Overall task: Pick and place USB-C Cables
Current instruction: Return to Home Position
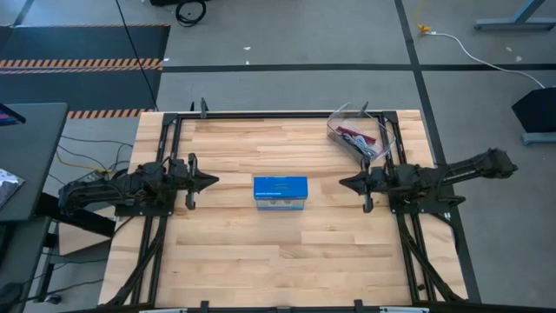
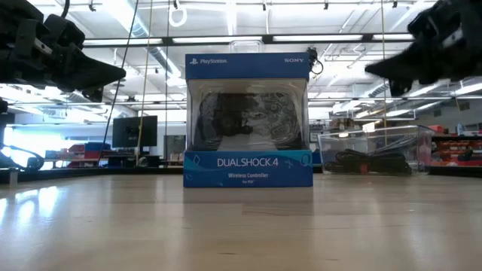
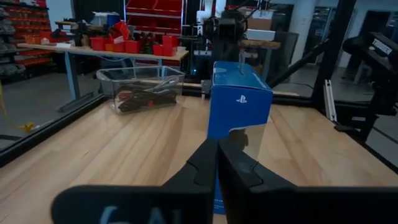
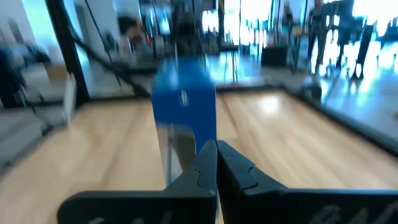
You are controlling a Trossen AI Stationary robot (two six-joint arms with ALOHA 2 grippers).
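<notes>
Left jaws pressed together, empty, left of blue box (image 1: 280,192) at mid-table (image 1: 226,269). Right jaws likewise, opposite side. USB-C cables (image 1: 356,137) heaped inside clear bin (image 2: 361,143), corner beside right arm.

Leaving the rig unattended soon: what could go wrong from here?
The right gripper hangs close to the clear bin of cables near the far edge of the table; a stray swing might shove it off. It and the left gripper point at the upright blue box; forward creep could topple it.
</notes>
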